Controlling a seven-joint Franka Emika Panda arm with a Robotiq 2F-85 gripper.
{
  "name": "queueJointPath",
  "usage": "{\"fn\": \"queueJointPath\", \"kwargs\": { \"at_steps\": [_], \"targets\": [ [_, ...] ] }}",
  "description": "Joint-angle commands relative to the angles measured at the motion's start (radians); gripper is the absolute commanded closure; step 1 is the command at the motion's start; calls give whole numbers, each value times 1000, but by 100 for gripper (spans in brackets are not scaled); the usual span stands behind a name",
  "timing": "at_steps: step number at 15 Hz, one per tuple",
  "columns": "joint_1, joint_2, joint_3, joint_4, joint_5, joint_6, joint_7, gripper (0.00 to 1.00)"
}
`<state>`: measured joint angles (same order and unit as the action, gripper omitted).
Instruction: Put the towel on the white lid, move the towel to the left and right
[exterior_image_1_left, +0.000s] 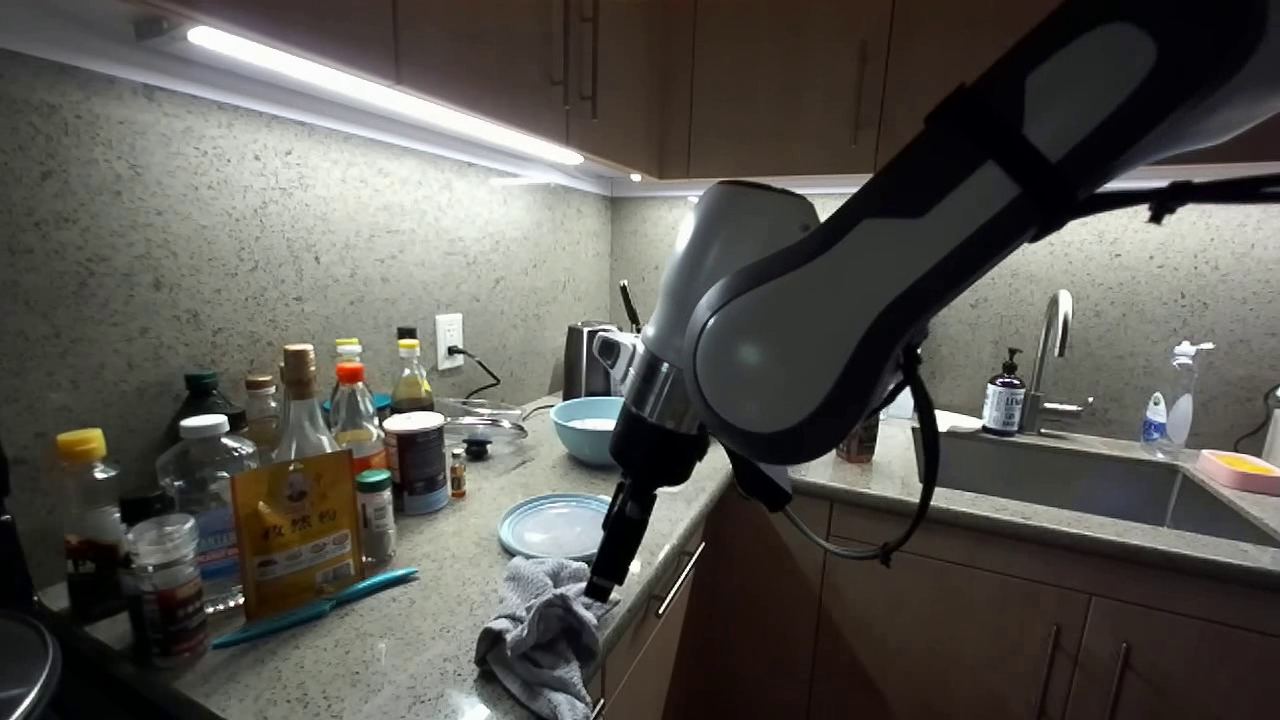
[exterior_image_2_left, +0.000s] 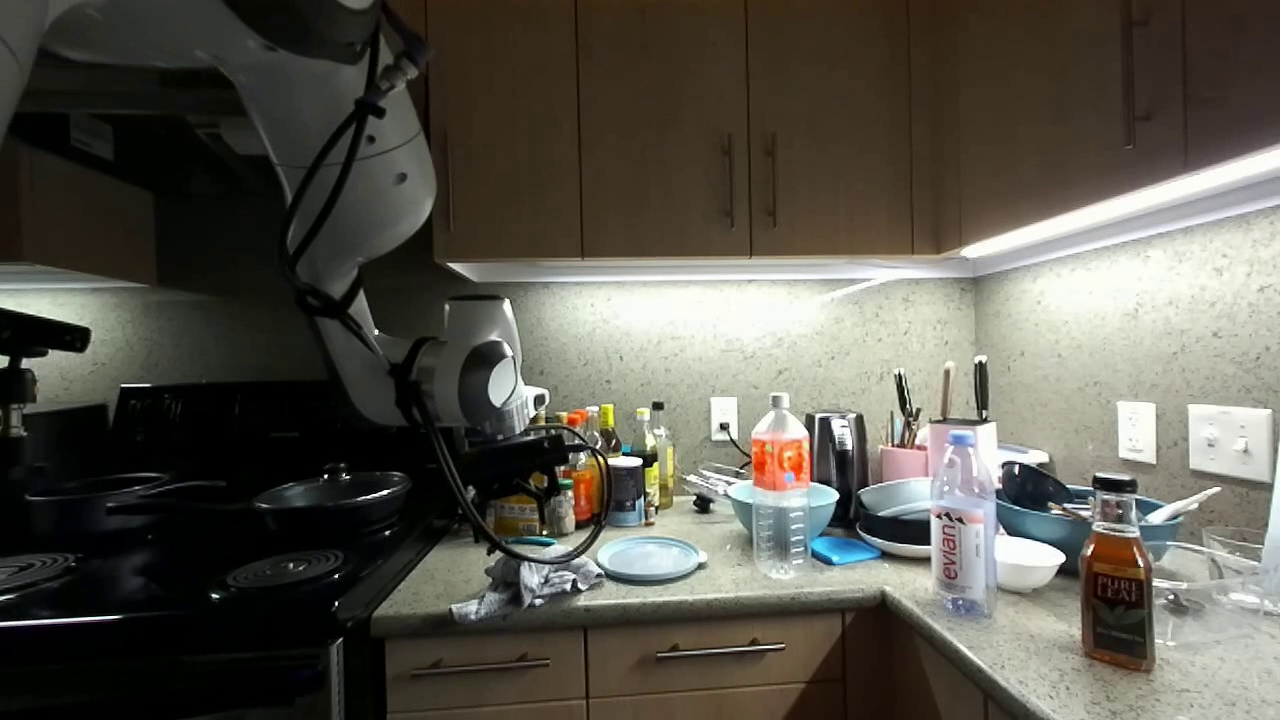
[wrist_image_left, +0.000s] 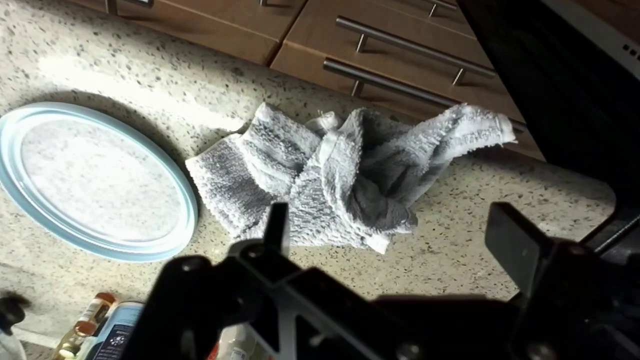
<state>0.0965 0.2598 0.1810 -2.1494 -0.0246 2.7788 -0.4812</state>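
Observation:
A crumpled grey towel (exterior_image_1_left: 545, 640) lies on the counter near its front edge, one end hanging over it; it also shows in the other views (exterior_image_2_left: 535, 580) (wrist_image_left: 300, 175). A round whitish lid with a pale blue rim (exterior_image_1_left: 555, 527) lies flat beside the towel, with nothing on it, in both exterior views (exterior_image_2_left: 650, 558) and the wrist view (wrist_image_left: 102, 175). My gripper (wrist_image_left: 389, 215) is open in the wrist view, its fingers wide apart with nothing between them. In an exterior view the gripper (exterior_image_1_left: 603, 588) points down over the towel; whether it touches the towel is unclear.
Several bottles, a yellow packet (exterior_image_1_left: 297, 535) and a teal knife (exterior_image_1_left: 320, 608) are along the wall side. A blue bowl (exterior_image_1_left: 590, 430) stands behind the lid. A plastic bottle (exterior_image_2_left: 780, 490) stands near the lid. A stove (exterior_image_2_left: 250, 570) adjoins the counter. Drawer handles (exterior_image_1_left: 680, 580) jut out below the edge.

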Motion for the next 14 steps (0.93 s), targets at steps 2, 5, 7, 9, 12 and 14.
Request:
{"fn": "queueJointPath", "kwargs": {
  "at_steps": [2, 5, 7, 9, 12, 14],
  "targets": [
    [34, 149, 15, 151, -38, -8, 83, 0],
    [68, 250, 6, 268, -78, -50, 110, 0],
    [116, 297, -35, 335, -142, -117, 162, 0],
    [131, 335, -43, 385, -166, -160, 182, 0],
    [156, 372, -68, 445, -207, -197, 207, 0],
    [161, 385, -74, 472, -223, -201, 209, 0]
  ]
}}
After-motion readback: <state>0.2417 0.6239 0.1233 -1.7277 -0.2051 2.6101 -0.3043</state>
